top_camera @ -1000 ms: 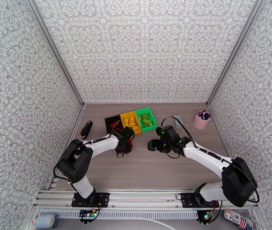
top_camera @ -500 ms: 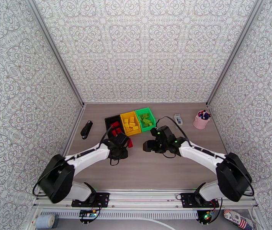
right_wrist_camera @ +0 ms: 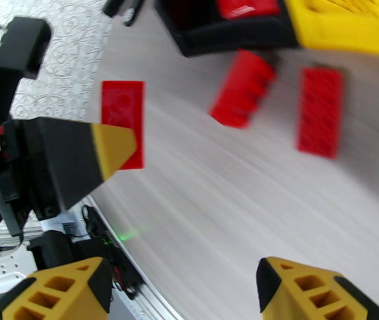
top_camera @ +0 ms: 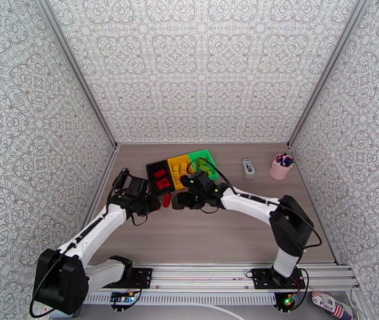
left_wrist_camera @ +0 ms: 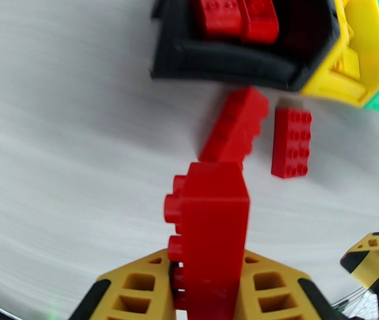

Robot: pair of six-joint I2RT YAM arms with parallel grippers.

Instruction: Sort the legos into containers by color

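Overhead, patterned walls (top_camera: 200,76) around wood-grain tabletop (top_camera: 216,236) with containers (top_camera: 178,158)

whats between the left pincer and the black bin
Two loose red bricks on the table, just short of the black bin, in the left wrist view.

You are reading one legible marking in the top external view: the letters "G Place" are showing on a white wrapped item (top_camera: 332,305) lying below the rail (top_camera: 200,273) at the lower right corner. Its first letters are running out of sight. A stars-and-stripes print is sitting beside the letters.
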